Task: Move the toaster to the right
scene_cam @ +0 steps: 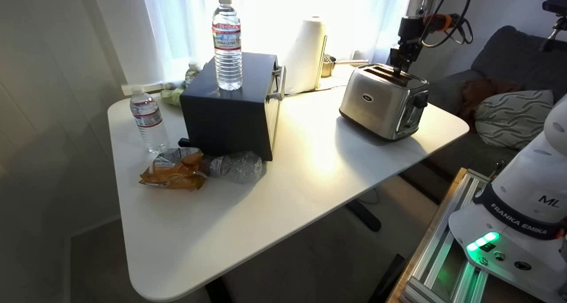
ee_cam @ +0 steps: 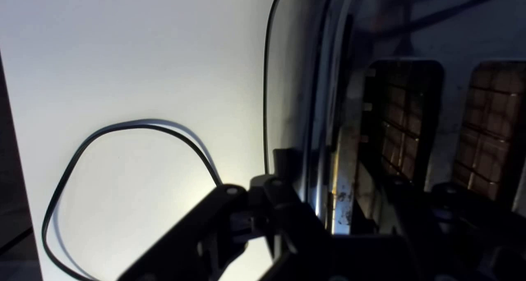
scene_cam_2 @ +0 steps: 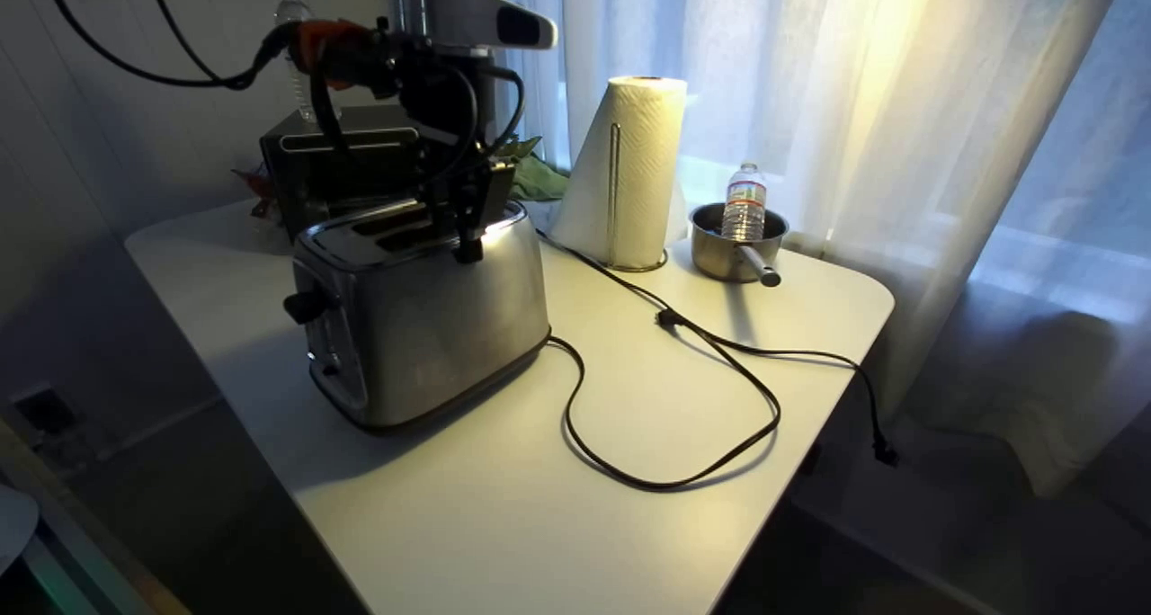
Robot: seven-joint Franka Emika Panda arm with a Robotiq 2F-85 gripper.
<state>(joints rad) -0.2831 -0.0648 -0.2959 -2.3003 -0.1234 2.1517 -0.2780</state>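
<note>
Toaster stands upright, left of centre in an exterior view, slots facing up. Roll stands upper centre, apart from it. Gripper at toaster's top: in the wrist view, fingers set apart across the side wall; cannot tell whether they pinch it. Pot sits right of roll, bottle standing in it. Cord loops from toaster's base through lower centre.

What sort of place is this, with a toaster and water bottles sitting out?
Most likely a room in someone's home, though which room I can't say for sure. What suggests it: a dark couch, long light curtains, and a toaster on a white table.
</note>
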